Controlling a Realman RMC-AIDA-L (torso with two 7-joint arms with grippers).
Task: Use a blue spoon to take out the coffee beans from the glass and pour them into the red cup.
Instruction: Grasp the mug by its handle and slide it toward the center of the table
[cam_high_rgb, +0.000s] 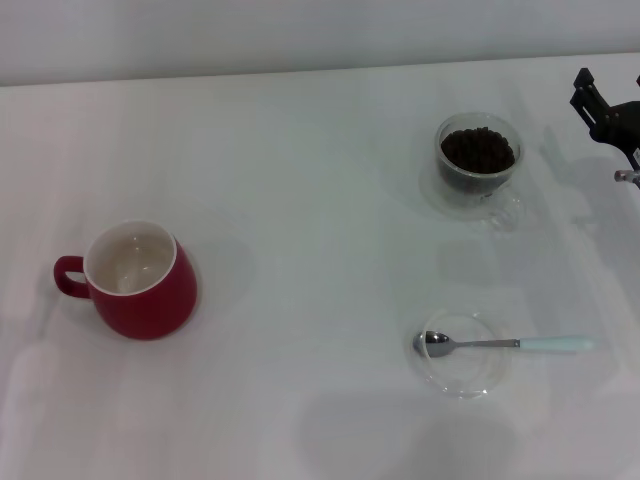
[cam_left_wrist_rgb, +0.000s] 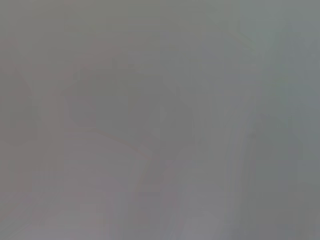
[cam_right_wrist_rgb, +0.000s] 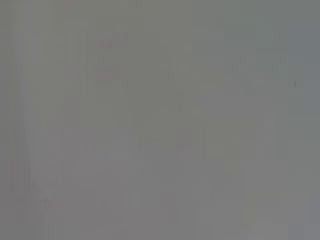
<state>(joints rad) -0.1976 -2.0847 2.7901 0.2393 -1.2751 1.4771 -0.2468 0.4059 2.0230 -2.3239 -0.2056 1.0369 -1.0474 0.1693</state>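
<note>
Right now my right gripper (cam_high_rgb: 608, 112) shows only at the far right edge of the head view, up beside the back of the white surface (cam_high_rgb: 300, 180), and it is open. It hangs well apart from the blue spoon (cam_high_rgb: 505, 343) and a little to the right of the glass (cam_high_rgb: 478, 165), touching neither. My left gripper does not appear in any view. Both wrist views give only a flat grey field, with nothing in them I can make out.

On the surface, the glass stands upright at the back right, its clear handle turned toward the front right. It holds the coffee beans (cam_high_rgb: 478, 150), a dark heap reaching close to the rim.

Nearer to me on the right lies the spoon. Its shiny bowl rests on a flat clear saucer (cam_high_rgb: 462, 372), and its pale blue handle runs out past the saucer's rim to the right, lying level on the surface. The spoon sits in front of the glass, with bare surface between the two.

The red cup (cam_high_rgb: 140, 285) stands upright on the left, well apart from the glass and the spoon, its loop handle pointing left. Its white inside looks bare of beans.
</note>
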